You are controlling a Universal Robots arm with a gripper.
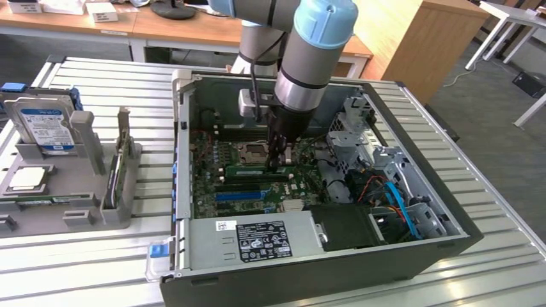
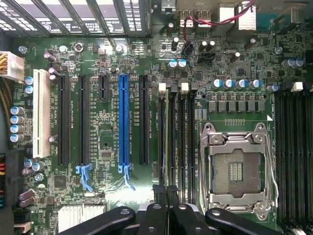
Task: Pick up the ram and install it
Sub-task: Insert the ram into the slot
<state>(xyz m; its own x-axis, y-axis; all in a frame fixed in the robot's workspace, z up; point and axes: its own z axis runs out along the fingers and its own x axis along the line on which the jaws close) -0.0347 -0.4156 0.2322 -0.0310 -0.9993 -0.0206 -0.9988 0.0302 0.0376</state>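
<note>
The ram (image 1: 247, 171), a thin green stick with a white label, stands on edge in a memory slot on the motherboard (image 1: 213, 192) inside the open computer case. My gripper (image 1: 280, 160) reaches straight down into the case and is shut on the ram near its end toward the exterior view's right. In the wrist view the ram (image 2: 170, 137) shows edge-on as a thin line in the slot beside the CPU socket (image 2: 237, 171). It runs in between the black fingers (image 2: 157, 215) of my gripper (image 2: 166, 193). How deep it sits in the slot I cannot tell.
The case walls (image 1: 183, 160), a power supply (image 1: 256, 236), a drive cage (image 1: 358, 128) and blue cables (image 1: 397, 204) hem in the board. On a grey fixture (image 1: 68, 192) at the exterior view's left stand a hard drive (image 1: 43, 128) and an upright bracketed card (image 1: 119, 160).
</note>
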